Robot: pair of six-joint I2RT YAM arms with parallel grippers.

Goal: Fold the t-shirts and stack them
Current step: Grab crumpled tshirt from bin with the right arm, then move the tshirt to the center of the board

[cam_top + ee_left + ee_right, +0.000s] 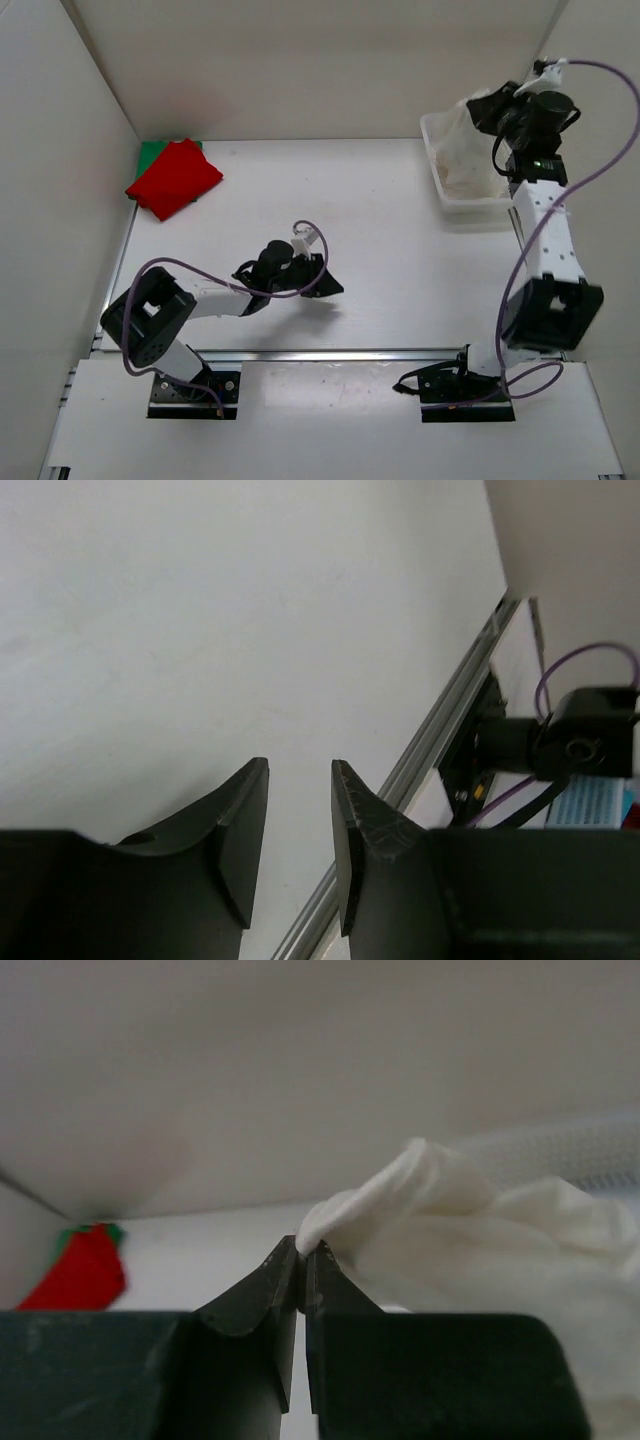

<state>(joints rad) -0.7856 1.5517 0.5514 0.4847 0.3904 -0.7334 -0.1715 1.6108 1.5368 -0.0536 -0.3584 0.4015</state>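
Right wrist: right tool (302, 1250) pinches off-white t-shirt (480, 1230).

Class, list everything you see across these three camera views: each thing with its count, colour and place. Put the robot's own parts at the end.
red t-shirt: one, red, folded, far-left corner of the table, lying on the green one
green t-shirt: one, bright green, under the red one, only an edge showing
off-white t-shirt: one, off-white, hanging from the right gripper at the basket
basket: one, white, far right of the table
table: one, white, under everything
purple cables: two, purple, one along each arm
left gripper: one, black, over bare table near the front, jaws apart, empty
right gripper: one, black, at the basket, shut on a fold of the off-white t-shirt
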